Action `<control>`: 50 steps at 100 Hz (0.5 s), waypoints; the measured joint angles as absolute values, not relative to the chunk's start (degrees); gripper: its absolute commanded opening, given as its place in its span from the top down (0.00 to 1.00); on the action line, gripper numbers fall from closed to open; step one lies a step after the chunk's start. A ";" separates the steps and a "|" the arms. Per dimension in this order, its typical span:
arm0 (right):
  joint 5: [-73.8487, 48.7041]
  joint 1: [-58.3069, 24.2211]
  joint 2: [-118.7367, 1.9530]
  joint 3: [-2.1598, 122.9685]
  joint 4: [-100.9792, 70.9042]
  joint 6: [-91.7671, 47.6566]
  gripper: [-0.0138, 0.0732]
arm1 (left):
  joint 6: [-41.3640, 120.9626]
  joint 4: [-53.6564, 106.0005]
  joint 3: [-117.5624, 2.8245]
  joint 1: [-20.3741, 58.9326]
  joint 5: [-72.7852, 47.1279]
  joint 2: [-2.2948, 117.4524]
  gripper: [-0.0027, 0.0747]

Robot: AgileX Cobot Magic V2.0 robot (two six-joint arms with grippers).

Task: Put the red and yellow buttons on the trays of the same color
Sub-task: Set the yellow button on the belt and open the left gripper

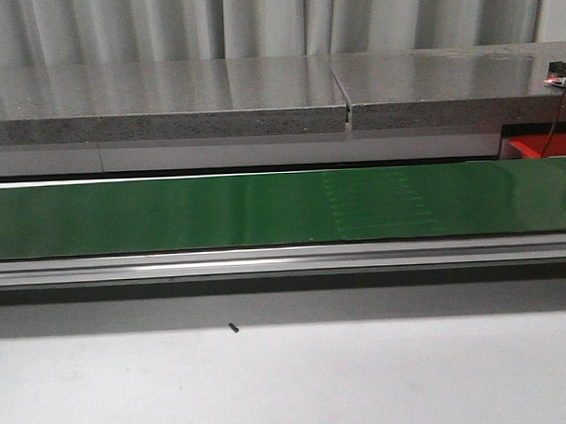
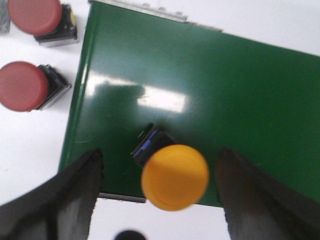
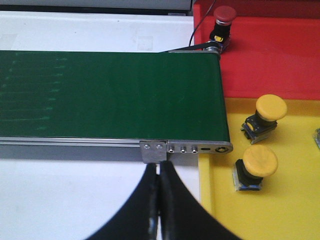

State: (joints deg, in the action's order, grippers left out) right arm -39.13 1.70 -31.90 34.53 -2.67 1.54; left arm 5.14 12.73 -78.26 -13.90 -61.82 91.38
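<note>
Glossy domed yellow button point(image 2: 174, 176) sits between spread left fingers point(image 2: 75, 185); right fingers point(image 3: 159, 200) pressed together.

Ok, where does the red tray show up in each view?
Front view: the red tray is only a sliver at the far right, just behind the green belt and below the grey ledge.
Left wrist view: not in it.
Right wrist view: upper right, past the belt's end, with one red button on it, bordering the yellow tray.
Shared landmark: the green belt, seen in all three views.
</note>
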 measured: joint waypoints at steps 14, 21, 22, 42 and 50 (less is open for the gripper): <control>-39.13 1.70 -31.90 34.53 -2.67 1.54 0.92 | 6.01 14.75 -78.26 -13.90 -61.35 87.77 0.35; -39.13 1.70 -31.90 34.53 -2.67 1.54 0.92 | 6.03 14.33 -78.26 -14.18 -61.35 86.88 0.35; -39.13 1.70 -31.90 34.53 -2.67 1.54 0.92 | 6.13 14.17 -78.26 -14.37 -61.35 86.87 0.35; -39.13 1.70 -31.90 34.53 -2.67 1.54 0.92 | 6.13 12.39 -78.26 -19.51 -61.35 86.74 0.35; -39.13 1.70 -31.90 34.53 -2.67 1.54 0.92 | 6.13 11.66 -78.26 -22.12 -61.35 86.84 0.35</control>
